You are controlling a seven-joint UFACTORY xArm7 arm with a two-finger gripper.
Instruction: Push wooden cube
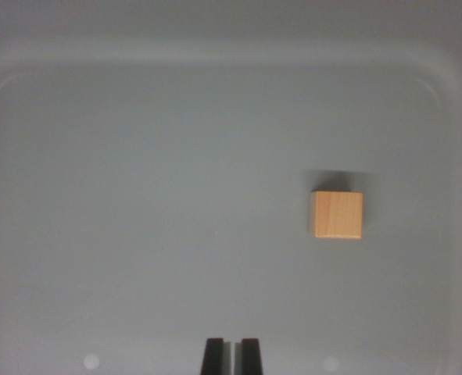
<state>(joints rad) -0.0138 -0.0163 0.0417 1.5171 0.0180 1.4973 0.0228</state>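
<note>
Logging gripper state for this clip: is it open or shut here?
Shut, or nearly: the gripper fingertips stand side by side with only a thin slit between them, holding nothing.

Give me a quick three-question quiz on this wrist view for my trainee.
1. True or false: the gripper is touching the wooden cube.
2. The cube lies toward which side of the gripper in the wrist view: A left, B right, C directly in line?
3. What surface does the cube rest on?

Key: 1 false, they are apart. 2 B. 3 The grey tray with rounded corners.
</note>
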